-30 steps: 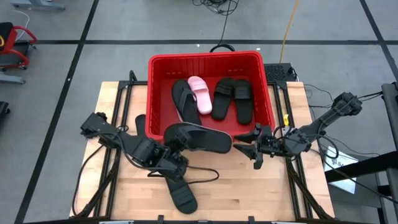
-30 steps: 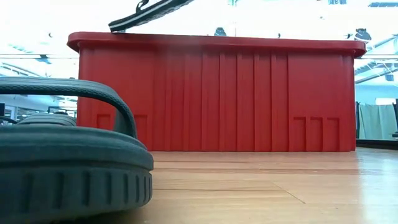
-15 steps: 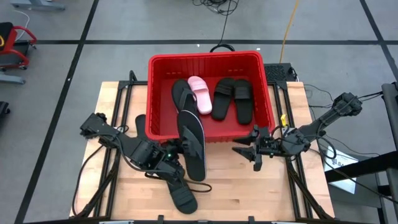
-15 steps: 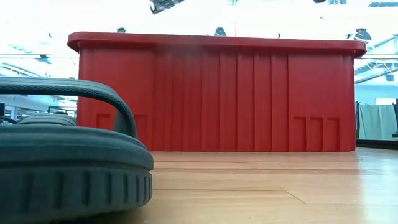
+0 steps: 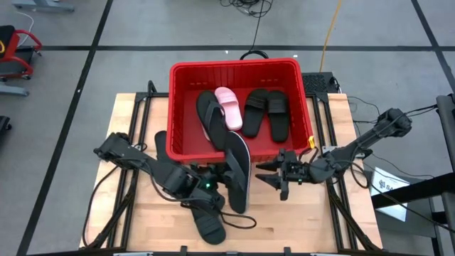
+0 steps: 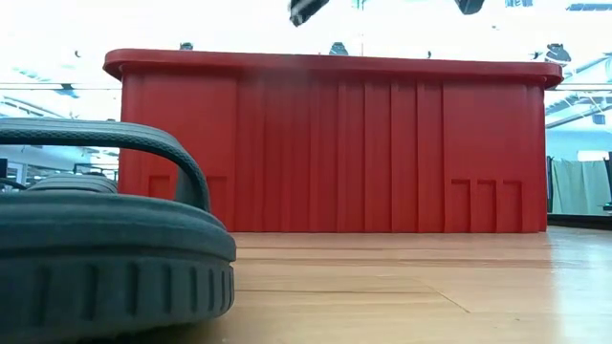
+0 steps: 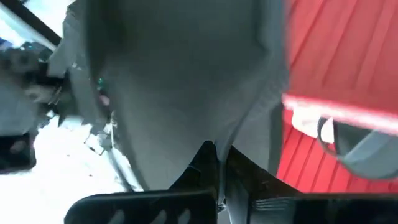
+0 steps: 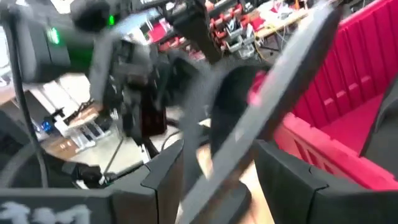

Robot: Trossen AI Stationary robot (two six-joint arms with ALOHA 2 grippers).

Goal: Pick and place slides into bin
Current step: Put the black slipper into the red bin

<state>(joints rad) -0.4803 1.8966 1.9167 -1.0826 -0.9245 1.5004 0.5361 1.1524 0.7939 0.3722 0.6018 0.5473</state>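
A robotics laboratory. Grey taped floor (image 5: 85, 43) surrounds the wooden worktop (image 5: 298, 220). Cables (image 5: 328, 32) trail across the far floor.

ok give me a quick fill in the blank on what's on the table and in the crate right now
1. The large red plastic crate holds one pale ____ slide among black ones.
2. The left gripper holds a long black flip-flop whose far end overlaps the crate's ____ rim.
3. The right gripper hovers ____, holding nothing.
4. Another black sandal lies on the wooden ____.

Missing words: pink; near; open; table
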